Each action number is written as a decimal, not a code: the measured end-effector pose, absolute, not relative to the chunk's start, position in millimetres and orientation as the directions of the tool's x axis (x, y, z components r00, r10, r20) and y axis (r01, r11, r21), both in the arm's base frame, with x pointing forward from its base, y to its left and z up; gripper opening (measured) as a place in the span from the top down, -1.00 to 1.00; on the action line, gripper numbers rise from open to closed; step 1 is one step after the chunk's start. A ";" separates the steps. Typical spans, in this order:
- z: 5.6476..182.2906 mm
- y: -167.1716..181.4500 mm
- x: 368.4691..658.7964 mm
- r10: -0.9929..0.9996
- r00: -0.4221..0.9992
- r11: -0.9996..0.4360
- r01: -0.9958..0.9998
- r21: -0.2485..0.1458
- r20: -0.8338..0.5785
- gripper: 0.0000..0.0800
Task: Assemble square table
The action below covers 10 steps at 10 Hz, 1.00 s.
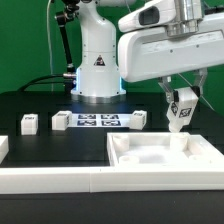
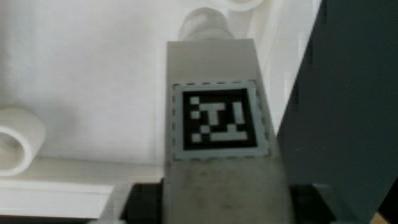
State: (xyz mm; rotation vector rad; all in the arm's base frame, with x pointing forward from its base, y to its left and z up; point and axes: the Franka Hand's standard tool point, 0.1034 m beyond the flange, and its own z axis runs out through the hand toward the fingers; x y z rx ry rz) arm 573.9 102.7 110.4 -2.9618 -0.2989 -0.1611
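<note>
We have the gripper (image 1: 181,101) clamped on one leg (image 1: 179,118), which hangs upright with its tag facing out, probably to line it up with a corner socket. The leg (image 2: 217,120) hovers over the far edge of the tabletop (image 1: 125,150); we can't tell whether they touch. A spare leg (image 1: 28,123) lies well apart from the gripper, beside the marker board (image 1: 97,121).
</note>
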 end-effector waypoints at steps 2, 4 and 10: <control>112.5 95.3 586.2 0.177 0.944 -0.972 0.213 -0.103 0.279 0.27; 113.6 90.6 590.6 0.167 0.917 -0.975 0.207 -0.075 0.362 0.27; 113.8 99.6 594.4 0.169 0.886 -0.975 0.214 -0.057 0.432 0.27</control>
